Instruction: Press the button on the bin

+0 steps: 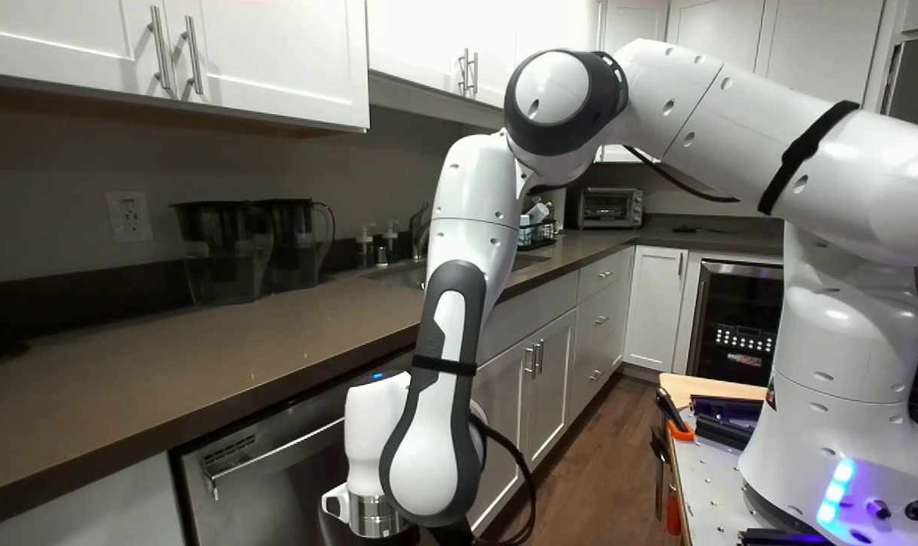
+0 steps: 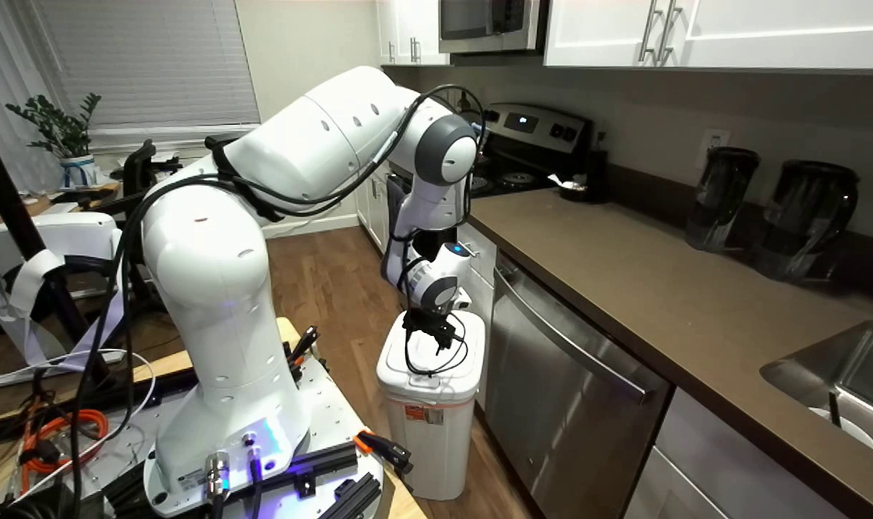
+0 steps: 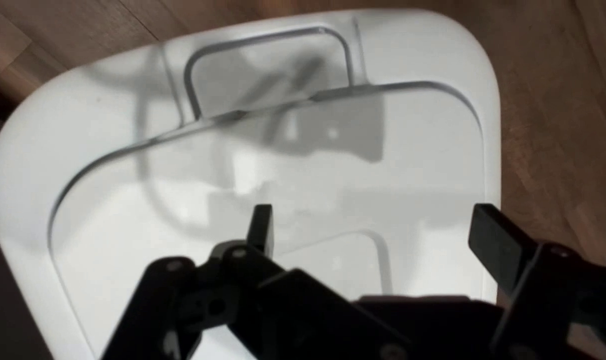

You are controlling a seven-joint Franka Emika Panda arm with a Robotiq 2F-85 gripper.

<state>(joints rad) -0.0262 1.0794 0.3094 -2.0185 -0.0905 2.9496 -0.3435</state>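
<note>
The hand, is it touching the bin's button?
Apart. The wrist view shows the whole button uncovered, with a stretch of lid between it and the open hand.

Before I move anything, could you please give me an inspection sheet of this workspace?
Surface: brown counter, carrying two pitchers.
Job's things: white bin on a wood floor; lid looks shut, with a probable button at its edge.
Clutter: clamp and black rails on the robot's table.
Gripper: open over the lid, holding nothing.
Cables: black cable looped by the gripper, contact with the lid unclear; orange coil on the table.
Surroundings: dishwasher under the counter; stove at the counter's end.
</note>
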